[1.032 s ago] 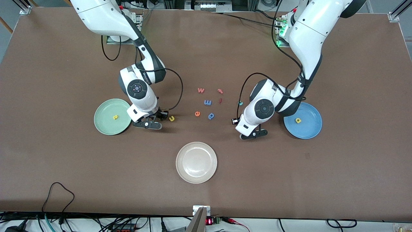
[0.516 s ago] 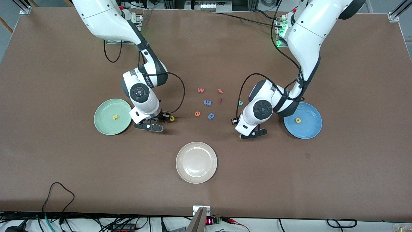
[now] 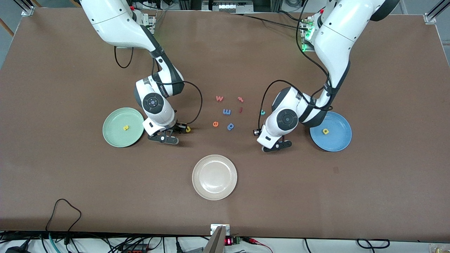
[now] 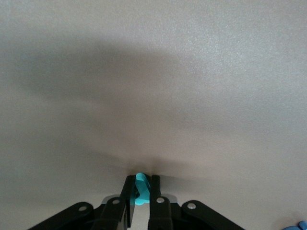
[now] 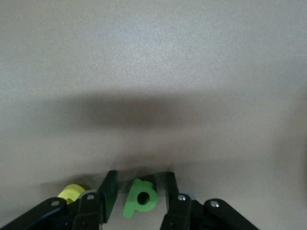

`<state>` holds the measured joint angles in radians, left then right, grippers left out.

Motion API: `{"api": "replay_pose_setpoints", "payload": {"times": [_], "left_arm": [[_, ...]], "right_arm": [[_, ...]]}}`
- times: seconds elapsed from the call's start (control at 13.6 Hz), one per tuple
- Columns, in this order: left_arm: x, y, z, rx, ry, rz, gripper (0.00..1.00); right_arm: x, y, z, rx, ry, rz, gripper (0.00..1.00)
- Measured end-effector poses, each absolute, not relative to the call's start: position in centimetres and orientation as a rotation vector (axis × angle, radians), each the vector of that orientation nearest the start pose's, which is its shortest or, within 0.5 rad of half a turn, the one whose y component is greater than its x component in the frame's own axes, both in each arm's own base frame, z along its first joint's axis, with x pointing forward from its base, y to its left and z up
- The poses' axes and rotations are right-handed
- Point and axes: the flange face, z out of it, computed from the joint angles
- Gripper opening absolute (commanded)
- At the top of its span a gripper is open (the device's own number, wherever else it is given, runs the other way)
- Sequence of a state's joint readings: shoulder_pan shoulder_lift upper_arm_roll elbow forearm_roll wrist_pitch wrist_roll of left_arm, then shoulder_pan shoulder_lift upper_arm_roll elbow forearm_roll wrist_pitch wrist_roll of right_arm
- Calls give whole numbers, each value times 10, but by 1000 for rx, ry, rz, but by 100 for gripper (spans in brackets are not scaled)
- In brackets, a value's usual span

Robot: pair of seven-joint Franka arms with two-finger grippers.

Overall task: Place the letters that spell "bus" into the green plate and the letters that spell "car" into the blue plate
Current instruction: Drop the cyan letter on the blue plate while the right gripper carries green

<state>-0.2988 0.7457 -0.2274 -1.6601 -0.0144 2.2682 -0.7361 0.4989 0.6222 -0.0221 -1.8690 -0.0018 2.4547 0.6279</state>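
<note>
Front view first: the cream plate (image 3: 214, 177) is seen nearest the camera, bare, and is taken as the marker for everything else.

Just farther back than the cream plate, toward the right arm's end, the right gripper (image 5: 138, 177) is set down at the table. Its fingers are parted and placed either side of the green b (image 5: 132, 206), a little gap showing on each side. Nothing is gripped yet, and a closing squeeze is judged to be the next need. The yellow u (image 3: 188, 129) is left lying just outside one finger, so care is called for lest it be nudged.

At the same depth from the cream plate, toward the left arm's end, the left gripper (image 4: 142, 179) is clamped tight on a teal letter (image 4: 140, 189) at the tabletop. Whether c or r cannot be told. A lift toward the blue plate is expected.

Farther out from the cream plate, the green plate (image 3: 116, 135) is found beside the right arm with the yellow s (image 3: 126, 128) in it. The blue plate (image 3: 337, 140) is found beside the left arm with the yellow a (image 3: 326, 131) in it.

Farthest from the cream plate, a second teal letter (image 3: 262, 112) is waiting on the table.
</note>
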Motion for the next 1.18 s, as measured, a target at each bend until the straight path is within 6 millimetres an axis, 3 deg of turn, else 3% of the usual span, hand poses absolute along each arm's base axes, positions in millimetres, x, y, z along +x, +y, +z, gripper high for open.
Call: {"api": "replay_pose_setpoints", "payload": {"times": [0.15,0.29,0.44,0.66,0.74,0.88,1.03,1.18], "left_arm": [[592,-313,180,-3144,-446,329,1],[607,-285,207,-3104,-396,331,1],[629,-222,239,-3078,-276,338,1],[648,-94,263,-3088,-152,443,1],[647,-59,261,-3095,-118,485,1],[637,-11,244,-3111,-68,556,1],[623,13,225,-3118,-51,610,1],[611,20,204,-3133,-56,578,1]], "right_arm": [[562,291,176,-3163,233,39,49],[562,292,176,-3162,237,42,49],[561,293,176,-3160,237,46,49],[559,297,175,-3159,227,53,49],[558,298,175,-3159,227,54,49],[558,298,175,-3159,226,54,46],[558,298,175,-3157,227,55,25],[558,300,176,-3152,229,54,0]]}}
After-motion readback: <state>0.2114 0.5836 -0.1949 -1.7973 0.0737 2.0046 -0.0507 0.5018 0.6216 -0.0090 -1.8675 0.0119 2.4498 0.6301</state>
